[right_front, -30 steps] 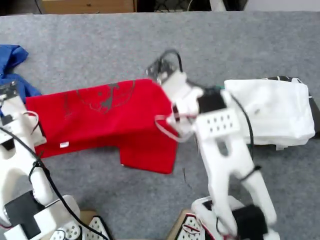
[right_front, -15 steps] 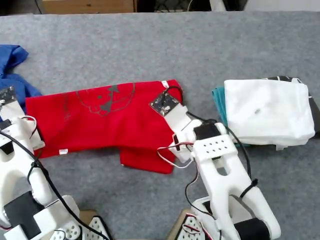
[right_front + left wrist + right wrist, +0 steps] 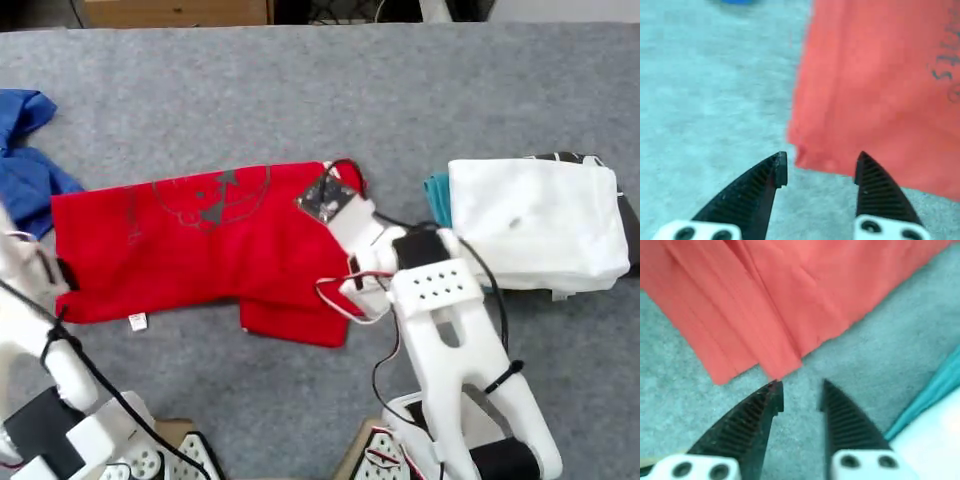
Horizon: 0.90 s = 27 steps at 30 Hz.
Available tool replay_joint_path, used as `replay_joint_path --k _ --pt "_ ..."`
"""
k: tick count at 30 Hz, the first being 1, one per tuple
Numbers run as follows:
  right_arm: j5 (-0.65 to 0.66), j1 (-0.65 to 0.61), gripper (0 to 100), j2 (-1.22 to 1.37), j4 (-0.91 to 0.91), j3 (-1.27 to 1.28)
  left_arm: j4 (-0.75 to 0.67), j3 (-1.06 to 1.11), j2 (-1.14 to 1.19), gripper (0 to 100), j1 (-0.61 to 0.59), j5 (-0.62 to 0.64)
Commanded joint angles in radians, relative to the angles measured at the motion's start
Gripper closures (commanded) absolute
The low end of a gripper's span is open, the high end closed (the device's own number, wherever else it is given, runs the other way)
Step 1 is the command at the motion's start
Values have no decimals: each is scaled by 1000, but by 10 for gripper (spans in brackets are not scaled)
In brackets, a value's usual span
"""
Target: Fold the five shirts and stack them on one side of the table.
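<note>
The red shirt (image 3: 200, 245) is laid flat. At its left corner the left gripper (image 3: 822, 162) is held with fingers parted, grasping nothing; at its right edge the right gripper (image 3: 801, 387) is held likewise. Right of it, a teal shirt (image 3: 437, 195) is mostly hidden under the white shirt (image 3: 535, 225); left of it, a blue shirt (image 3: 30, 150) is cut off.

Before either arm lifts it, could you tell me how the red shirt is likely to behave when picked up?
Probably floppy: the red shirt lies flat with soft creases by the right end effector, so a lifted corner would likely drape. It looks thin, so likely light. Pushed, it may bunch on the fuzzy grey table.
</note>
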Motion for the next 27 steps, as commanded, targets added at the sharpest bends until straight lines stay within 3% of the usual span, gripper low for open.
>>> replay_joint_path --k 1,2,4,7,9,12,15,18,23,27 --pt "-49 -14 971 -5 11 -150 103 -245 -31 942 -74 72" --pt "-66 -25 988 12 -3 -171 117 -295 -29 982 -79 101" --pt "-97 -54 986 70 -35 -193 149 -364 -28 940 -67 166" --pt "-137 -117 986 196 -141 -196 141 -409 -25 964 51 273" --pt "-147 -161 986 291 -221 -196 71 -378 -12 971 163 292" --pt "-150 -222 986 426 -310 -196 -153 -259 71 970 263 315" --pt "-157 -253 986 522 -359 -196 -430 -142 212 970 272 354" --pt "-210 -259 986 561 -368 -194 -620 -101 341 971 249 382" --pt "-221 -258 986 545 -348 -157 -783 -104 473 971 209 402" --pt "-218 -258 986 463 -336 -91 -799 -116 497 971 211 396"
